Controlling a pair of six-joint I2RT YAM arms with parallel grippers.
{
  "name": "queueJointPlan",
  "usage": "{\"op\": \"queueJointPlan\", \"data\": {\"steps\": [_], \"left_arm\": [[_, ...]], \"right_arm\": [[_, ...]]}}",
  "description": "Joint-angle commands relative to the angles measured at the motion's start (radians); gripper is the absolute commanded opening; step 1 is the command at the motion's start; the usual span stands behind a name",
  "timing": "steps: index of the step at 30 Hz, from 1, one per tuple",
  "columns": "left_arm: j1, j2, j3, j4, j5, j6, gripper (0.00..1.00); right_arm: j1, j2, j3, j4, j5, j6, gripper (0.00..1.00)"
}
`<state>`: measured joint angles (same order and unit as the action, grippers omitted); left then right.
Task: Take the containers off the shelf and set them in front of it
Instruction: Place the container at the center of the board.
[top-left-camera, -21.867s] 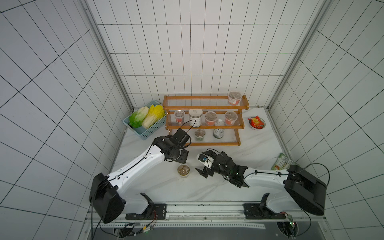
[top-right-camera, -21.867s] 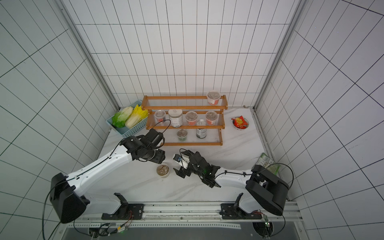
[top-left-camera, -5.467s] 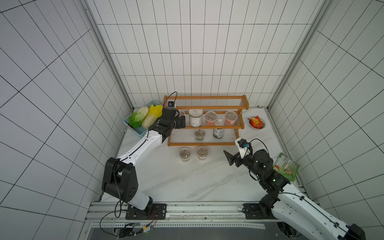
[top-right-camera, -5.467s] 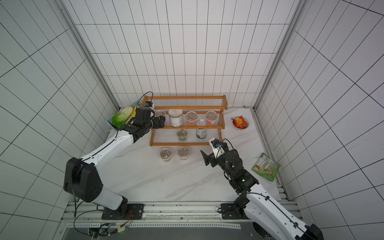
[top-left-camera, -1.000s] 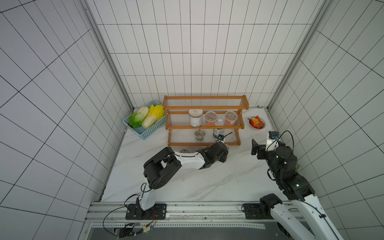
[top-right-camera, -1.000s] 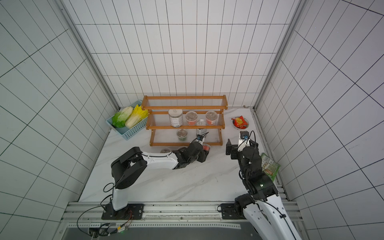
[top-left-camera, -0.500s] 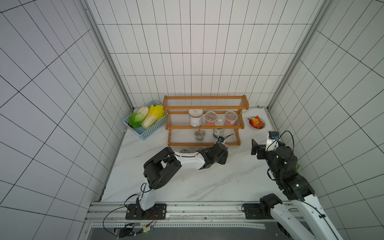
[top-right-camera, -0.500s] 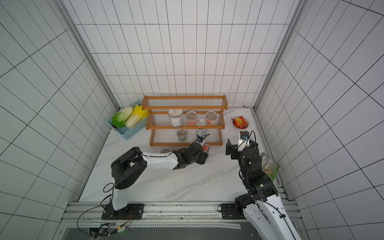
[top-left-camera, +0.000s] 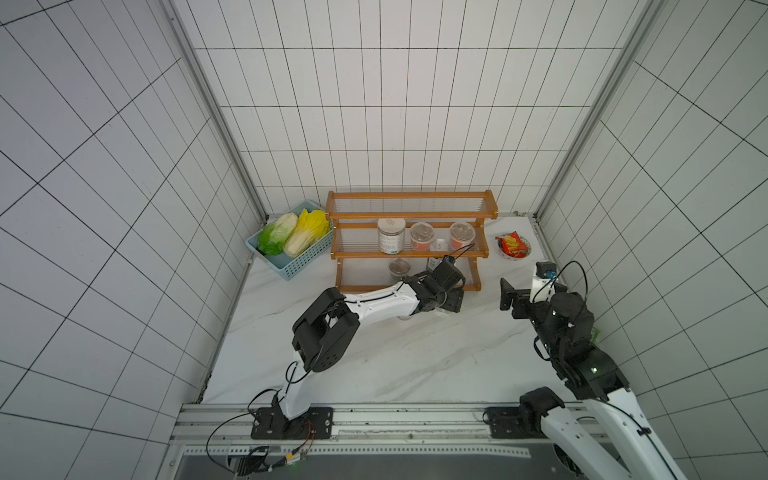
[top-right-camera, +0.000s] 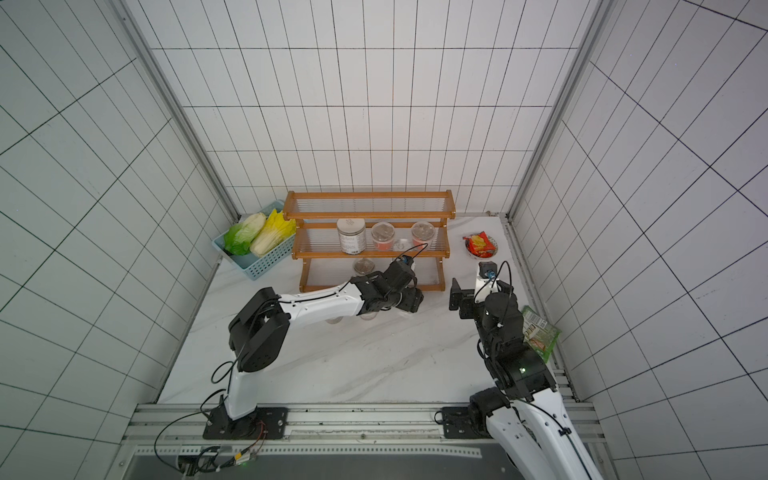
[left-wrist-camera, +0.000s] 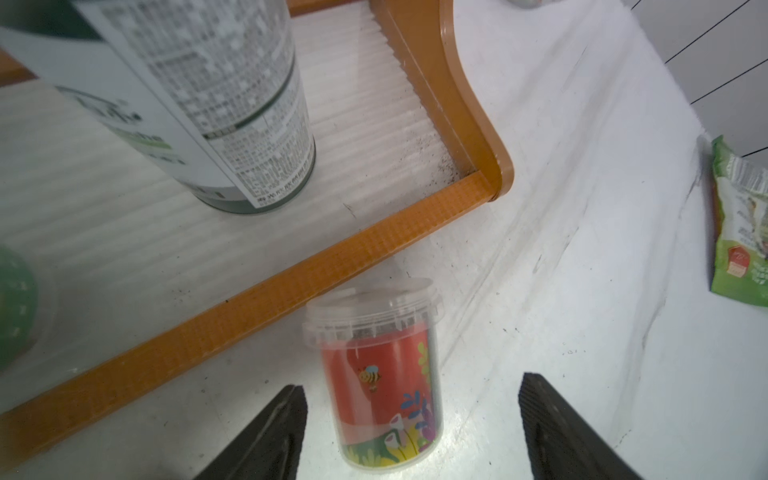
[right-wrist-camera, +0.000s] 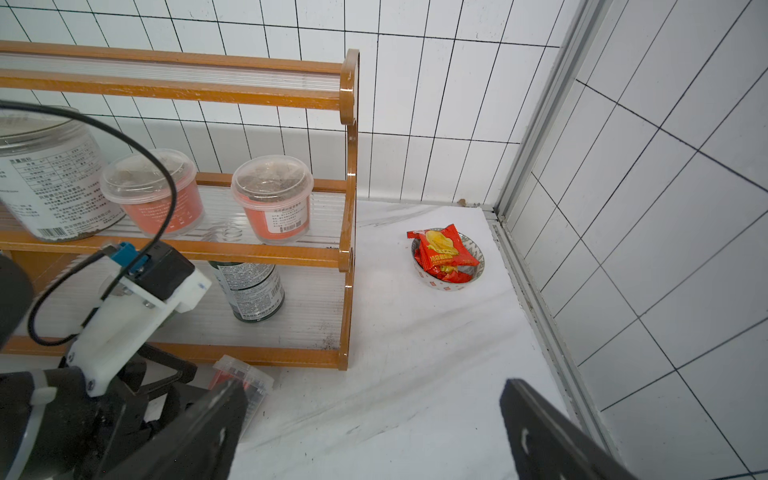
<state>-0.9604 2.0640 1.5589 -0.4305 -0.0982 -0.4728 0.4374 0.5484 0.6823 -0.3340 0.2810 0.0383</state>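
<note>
My left gripper (left-wrist-camera: 411, 384) is open. Its two black fingers (left-wrist-camera: 270, 432) stand either side of a small clear lidded plastic cup with a red flowered label (left-wrist-camera: 378, 374), with a gap on each side, so it grips nothing. The cup stands, upright as far as I can judge, on the white marble table (left-wrist-camera: 582, 291), just in front of the front rail (left-wrist-camera: 291, 270) of the orange-brown three-tier shelf (top-left-camera: 409, 195). I count it as placed.

My right gripper (right-wrist-camera: 374, 388) is wide open and empty, hovering off the shelf's right end.

The next move turns on the dark green jar with a printed label (right-wrist-camera: 249, 291). It sits upright on the lowest tier, just beyond the rail and slightly left of my left gripper, the nearer of the two. Its long axis is vertical, so I'd back off the cup, clear the rail and approach level from the front.
</note>
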Motion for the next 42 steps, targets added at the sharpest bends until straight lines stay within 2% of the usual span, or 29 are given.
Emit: {"op": "queueJointPlan", "data": {"steps": [1,6,10,30,35,42], "left_arm": [[0.006,0.055,0.043,-0.126,0.027,-0.003,0.79],[0.01,0.079,0.081,-0.154,0.038,0.004,0.78],[0.018,0.112,0.112,-0.175,0.07,0.008,0.68],[0.042,0.177,0.201,-0.225,0.112,0.042,0.56],[0.042,0.132,0.169,-0.198,0.107,0.054,0.48],[0.032,0.018,0.042,-0.059,0.06,0.048,0.41]], "right_arm": [[-0.016,-0.013,-0.015,0.012,-0.008,0.019,0.99],[-0.019,-0.014,-0.018,0.013,-0.015,0.025,0.99],[-0.021,-0.015,-0.022,0.015,-0.019,0.028,0.99],[-0.025,-0.008,-0.037,0.039,-0.071,0.063,0.99],[-0.028,-0.007,-0.036,0.041,-0.071,0.062,0.99],[-0.031,-0.002,-0.041,0.049,-0.071,0.059,0.99]]}}
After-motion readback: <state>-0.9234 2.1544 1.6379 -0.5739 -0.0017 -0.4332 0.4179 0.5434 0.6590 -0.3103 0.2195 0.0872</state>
